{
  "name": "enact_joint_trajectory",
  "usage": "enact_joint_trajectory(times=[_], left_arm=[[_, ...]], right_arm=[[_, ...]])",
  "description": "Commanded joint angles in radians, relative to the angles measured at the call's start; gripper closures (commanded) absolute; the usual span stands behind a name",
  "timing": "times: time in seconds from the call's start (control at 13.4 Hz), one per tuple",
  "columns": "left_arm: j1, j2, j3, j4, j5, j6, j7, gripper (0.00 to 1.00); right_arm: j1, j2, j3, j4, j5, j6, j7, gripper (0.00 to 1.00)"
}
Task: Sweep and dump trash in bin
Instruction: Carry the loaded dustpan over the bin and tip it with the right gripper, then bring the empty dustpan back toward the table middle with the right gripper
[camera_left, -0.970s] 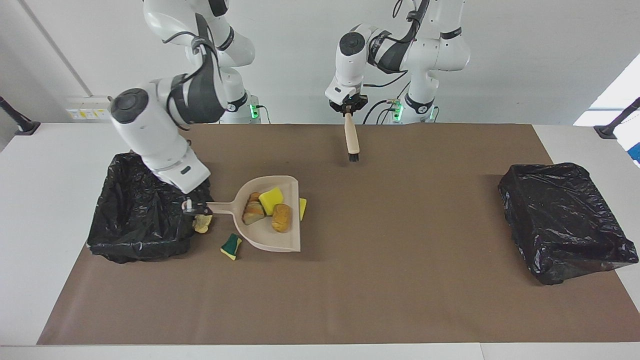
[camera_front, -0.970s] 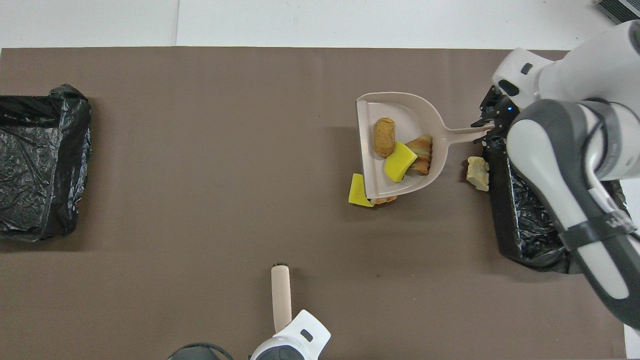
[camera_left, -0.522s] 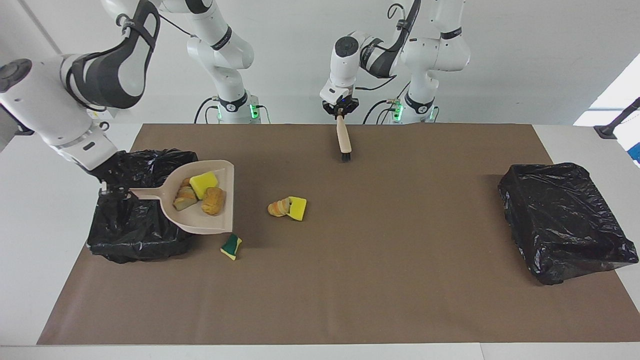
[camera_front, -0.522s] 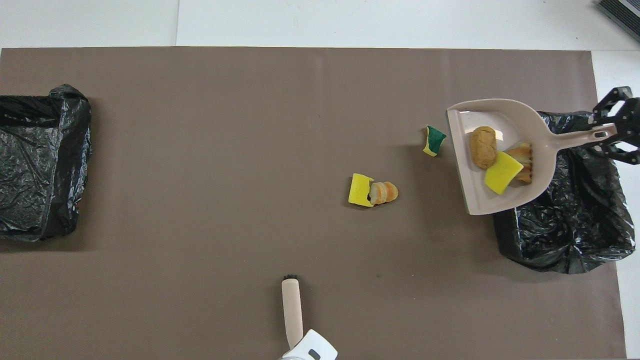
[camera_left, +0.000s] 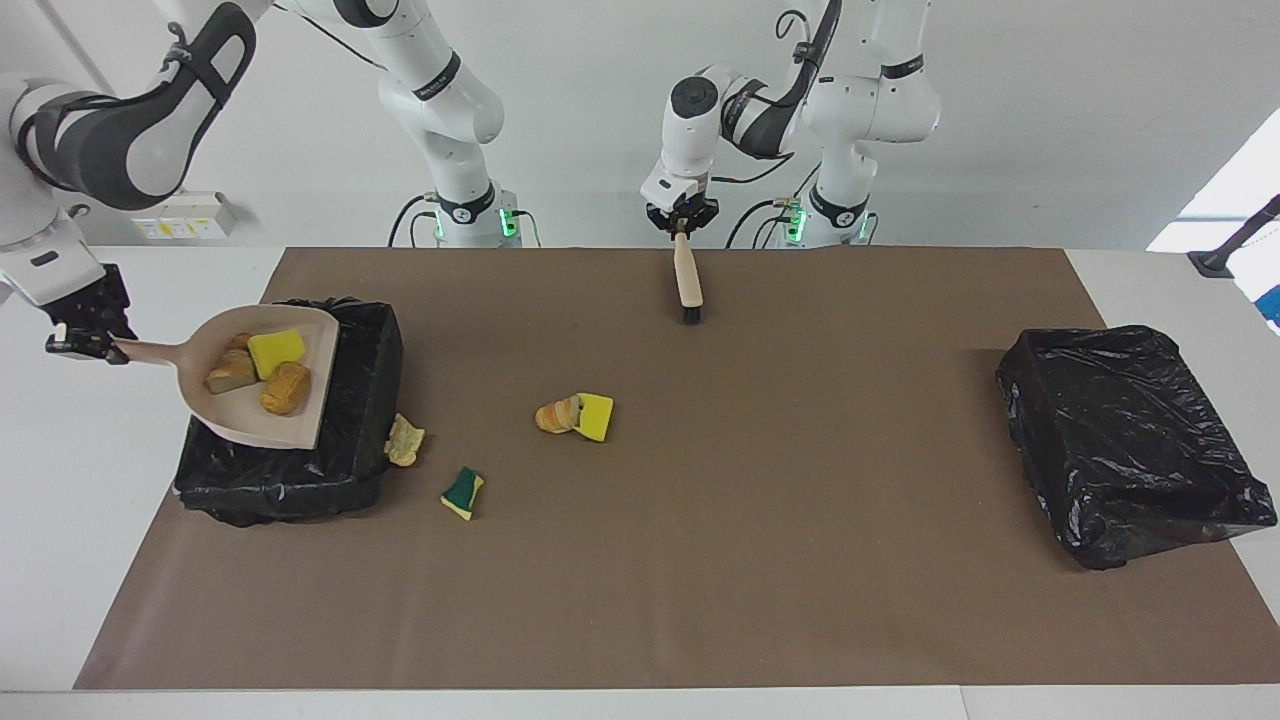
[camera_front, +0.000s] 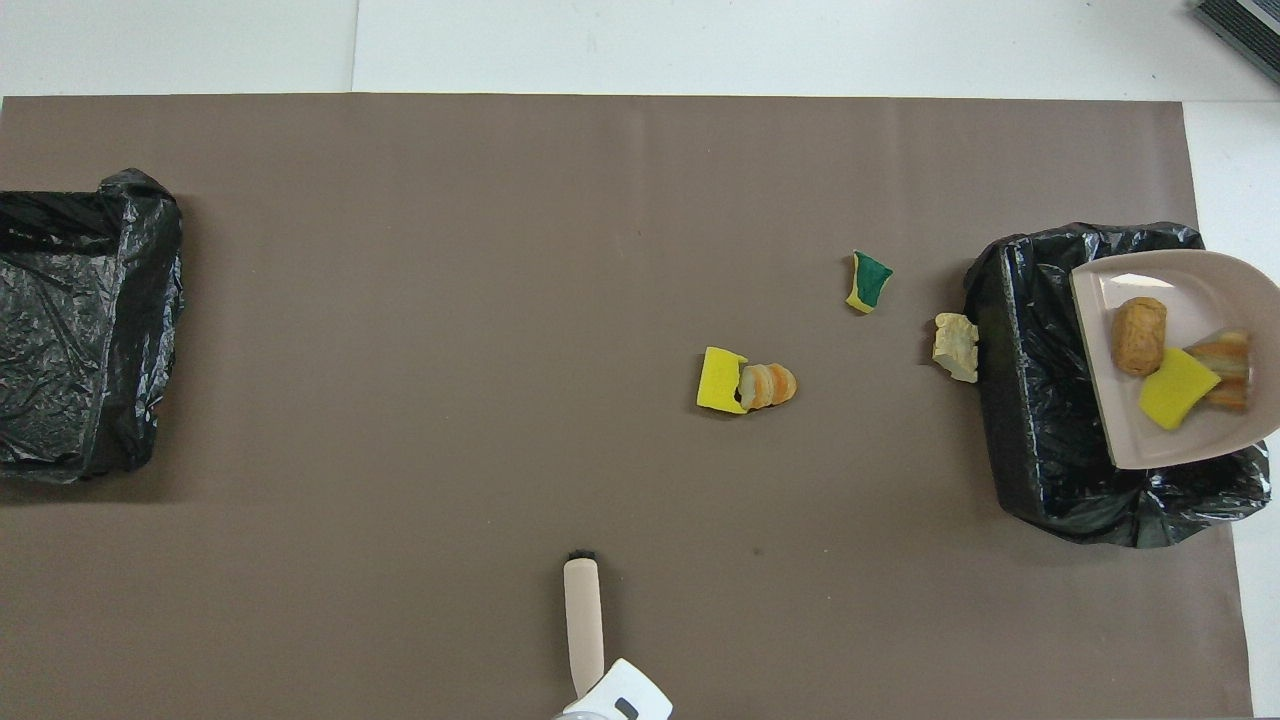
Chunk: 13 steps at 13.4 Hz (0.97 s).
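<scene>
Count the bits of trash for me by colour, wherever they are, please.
Plain yellow sponge: 2, one in the dustpan at, one on the mat
Green-and-yellow sponge: 1
Tan or orange-brown bread-like lumps: 4, two in the dustpan, two on the mat
Total: 7

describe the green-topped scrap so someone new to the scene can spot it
Start at the black-lined bin under the raised dustpan, at the right arm's end of the table. Two scraps lie on the brown mat beside it: a pale tan lump, then the green-and-yellow sponge piece, the only green scrap.
</scene>
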<state>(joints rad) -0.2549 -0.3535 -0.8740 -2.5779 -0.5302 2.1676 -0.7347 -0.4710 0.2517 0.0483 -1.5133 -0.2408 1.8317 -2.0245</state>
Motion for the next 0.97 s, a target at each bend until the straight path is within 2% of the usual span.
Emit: enact_joint_trajectory(times=[0.0,0.07,0.15,0.22,0.3,0.37,0.45,0.6,0.75,0.9], left_arm=[[0.023,0.028,0.007,0.010,-0.019,-0.002,0.032,0.61],[0.034,0.033,0.010,0.018,-0.019,-0.017,0.044,0.55],[0.064,0.033,0.010,0.034,-0.017,-0.025,0.085,0.41],[0.086,0.033,0.010,0.050,-0.017,-0.025,0.125,0.33],[0.098,0.036,0.015,0.068,-0.014,-0.025,0.167,0.20],[0.109,0.045,0.038,0.083,-0.005,-0.025,0.198,0.00],[0.109,0.045,0.059,0.099,0.015,-0.026,0.215,0.00],[0.109,0.048,0.127,0.149,0.141,-0.076,0.219,0.00],[0.102,0.089,0.244,0.267,0.261,-0.207,0.235,0.00],[0.094,0.145,0.364,0.436,0.347,-0.331,0.259,0.00]], right_arm=[[0.021,-0.015,0.011,-0.013,-0.156,-0.002,0.098,1.00],[0.035,-0.017,0.011,-0.016,-0.194,-0.003,0.107,1.00],[0.038,-0.018,0.010,-0.015,-0.239,-0.006,0.139,1.00],[0.044,-0.029,0.016,-0.015,-0.299,-0.020,0.151,1.00],[0.057,-0.044,0.018,-0.015,-0.339,-0.037,0.153,1.00],[0.061,-0.060,0.015,-0.015,-0.350,-0.055,0.153,1.00],[0.066,-0.078,0.018,-0.015,-0.365,-0.086,0.153,1.00],[0.081,-0.107,0.019,-0.016,-0.382,-0.147,0.155,1.00],[0.089,-0.117,0.022,-0.013,-0.380,-0.163,0.148,1.00],[0.091,-0.158,0.025,-0.013,-0.376,-0.166,0.139,1.00]])
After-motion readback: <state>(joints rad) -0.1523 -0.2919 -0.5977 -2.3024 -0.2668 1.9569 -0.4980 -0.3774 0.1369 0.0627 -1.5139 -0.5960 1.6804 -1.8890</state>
